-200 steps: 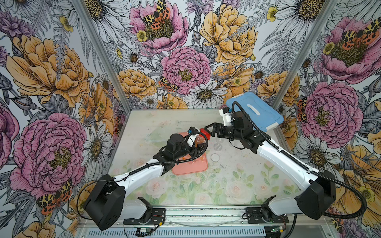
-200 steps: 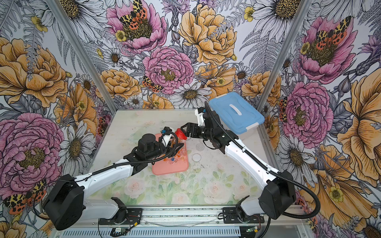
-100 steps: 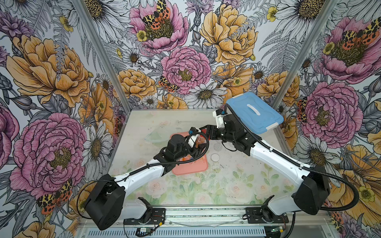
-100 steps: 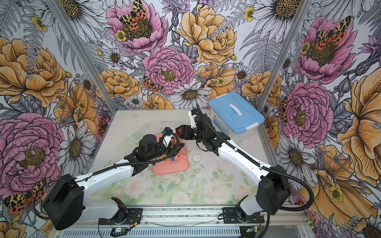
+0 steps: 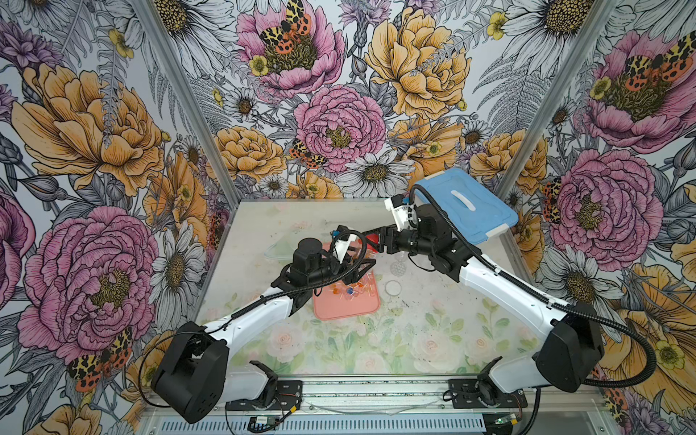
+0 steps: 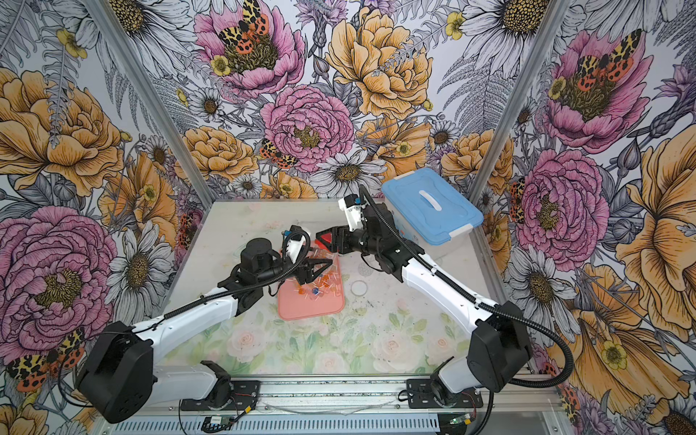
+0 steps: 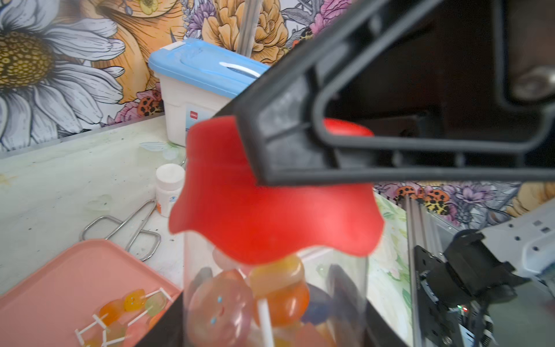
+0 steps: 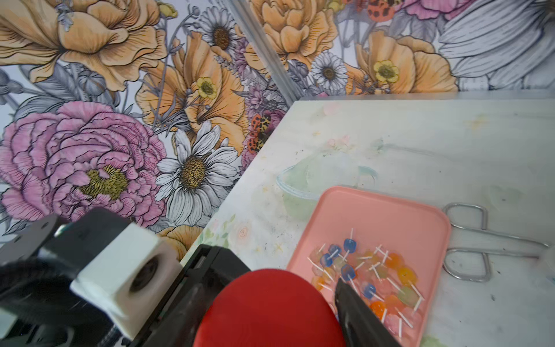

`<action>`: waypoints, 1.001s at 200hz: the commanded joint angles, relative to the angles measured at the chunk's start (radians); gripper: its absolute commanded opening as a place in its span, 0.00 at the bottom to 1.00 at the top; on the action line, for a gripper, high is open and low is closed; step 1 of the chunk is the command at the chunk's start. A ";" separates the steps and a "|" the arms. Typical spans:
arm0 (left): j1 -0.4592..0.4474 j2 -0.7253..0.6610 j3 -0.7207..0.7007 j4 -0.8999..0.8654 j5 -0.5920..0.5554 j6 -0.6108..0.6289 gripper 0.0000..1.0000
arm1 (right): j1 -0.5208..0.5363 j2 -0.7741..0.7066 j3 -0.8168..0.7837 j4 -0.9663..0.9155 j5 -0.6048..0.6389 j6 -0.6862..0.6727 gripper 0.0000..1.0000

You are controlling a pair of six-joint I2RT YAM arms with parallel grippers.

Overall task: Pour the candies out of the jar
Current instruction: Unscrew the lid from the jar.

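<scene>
My left gripper [image 7: 273,324] is shut on a clear jar [image 7: 345,288], held upright above the far end of a pink tray [image 5: 346,312] [image 6: 309,310]. Inside the jar are candies [image 7: 276,288]. More candies [image 5: 348,292] [image 8: 366,276] lie loose on the tray. A red lid [image 7: 270,216] [image 8: 267,309] with a wavy rim sits on the jar's mouth. My right gripper [image 5: 376,239] [image 6: 327,239] reaches in from the right and is shut on this lid, one black finger on each side of it.
A white box with a blue lid [image 5: 463,205] [image 6: 429,203] stands at the back right. Metal scissors [image 8: 468,240] and a small white bottle [image 7: 168,186] lie beyond the tray. A clear round lid [image 5: 393,288] rests right of the tray, a pale green bowl [image 8: 306,180] to its left.
My right arm has shifted left toward the jar and its jaws have narrowed onto the red lid. The left arm has kept the jar almost still.
</scene>
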 commanded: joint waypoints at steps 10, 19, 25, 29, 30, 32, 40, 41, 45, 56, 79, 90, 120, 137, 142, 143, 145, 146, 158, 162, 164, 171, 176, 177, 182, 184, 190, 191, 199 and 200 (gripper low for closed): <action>0.010 -0.032 0.068 0.158 0.293 -0.080 0.00 | -0.004 -0.044 0.006 0.046 -0.402 -0.044 0.39; 0.009 -0.032 0.072 0.159 0.309 -0.085 0.00 | -0.013 -0.052 -0.004 0.047 -0.422 -0.046 0.38; 0.010 -0.033 0.074 0.160 0.314 -0.088 0.00 | -0.016 -0.057 -0.010 0.050 -0.431 -0.046 0.38; 0.010 -0.032 0.074 0.159 0.311 -0.089 0.00 | -0.017 -0.060 -0.014 0.053 -0.433 -0.046 0.38; 0.010 -0.033 0.072 0.159 0.311 -0.088 0.00 | -0.017 -0.060 -0.016 0.053 -0.433 -0.046 0.38; 0.009 -0.033 0.071 0.159 0.309 -0.089 0.00 | -0.017 -0.062 -0.016 0.055 -0.433 -0.046 0.38; 0.010 -0.034 0.068 0.159 0.298 -0.088 0.00 | -0.017 -0.064 -0.018 0.062 -0.426 -0.041 0.38; 0.010 -0.034 0.067 0.158 0.296 -0.087 0.00 | -0.017 -0.064 -0.019 0.063 -0.425 -0.040 0.38; 0.009 -0.035 0.066 0.158 0.289 -0.087 0.00 | -0.017 -0.064 -0.021 0.069 -0.419 -0.035 0.38; 0.008 -0.036 0.064 0.143 0.266 -0.076 0.00 | -0.022 -0.061 -0.025 0.096 -0.412 -0.011 0.39; 0.004 -0.048 0.062 0.085 0.174 -0.044 0.00 | -0.056 -0.068 -0.042 0.178 -0.342 0.092 0.55; 0.000 -0.057 0.059 0.050 0.117 -0.016 0.00 | -0.082 -0.087 -0.061 0.223 -0.302 0.121 0.69; -0.007 -0.086 0.030 -0.022 -0.063 0.032 0.00 | -0.149 -0.125 -0.077 0.229 -0.204 0.178 0.87; -0.018 -0.102 0.020 -0.055 -0.155 0.056 0.00 | -0.148 -0.134 -0.069 0.177 -0.141 0.171 0.88; -0.029 -0.106 0.019 -0.063 -0.189 0.066 0.00 | -0.145 -0.134 -0.065 0.154 -0.120 0.166 0.88; -0.031 -0.107 0.019 -0.065 -0.193 0.069 0.00 | -0.143 -0.134 -0.064 0.149 -0.115 0.163 0.88; -0.035 -0.109 0.019 -0.072 -0.206 0.075 0.00 | -0.142 -0.134 -0.062 0.140 -0.105 0.161 0.88; -0.036 -0.110 0.019 -0.074 -0.212 0.078 0.00 | -0.140 -0.134 -0.061 0.134 -0.098 0.159 0.88; -0.065 -0.119 0.025 -0.105 -0.288 0.114 0.00 | -0.122 -0.134 -0.059 0.083 -0.019 0.135 0.88; -0.078 -0.119 0.030 -0.119 -0.318 0.129 0.00 | -0.115 -0.135 -0.063 0.081 0.003 0.136 0.88; -0.085 -0.119 0.032 -0.126 -0.331 0.136 0.00 | -0.112 -0.134 -0.065 0.080 0.011 0.137 0.88; -0.105 -0.117 0.042 -0.147 -0.379 0.159 0.00 | -0.102 -0.130 -0.071 0.079 0.041 0.145 0.88; -0.119 -0.115 0.049 -0.161 -0.404 0.176 0.00 | -0.094 -0.126 -0.073 0.080 0.059 0.149 0.88; -0.120 -0.113 0.052 -0.164 -0.408 0.179 0.00 | -0.092 -0.126 -0.074 0.080 0.062 0.150 0.87; -0.131 -0.109 0.059 -0.175 -0.434 0.190 0.00 | -0.083 -0.121 -0.074 0.080 0.077 0.151 0.87; -0.132 -0.107 0.063 -0.179 -0.444 0.193 0.00 | -0.078 -0.120 -0.075 0.080 0.087 0.151 0.87; -0.145 -0.102 0.068 -0.188 -0.466 0.203 0.00 | -0.066 -0.115 -0.074 0.074 0.109 0.149 0.87; -0.145 -0.101 0.070 -0.189 -0.469 0.205 0.00 | -0.064 -0.114 -0.073 0.073 0.113 0.149 0.87; -0.160 -0.094 0.077 -0.195 -0.496 0.212 0.00 | -0.051 -0.107 -0.071 0.068 0.137 0.146 0.87; -0.160 -0.094 0.077 -0.196 -0.498 0.212 0.00 | -0.049 -0.107 -0.070 0.068 0.139 0.146 0.87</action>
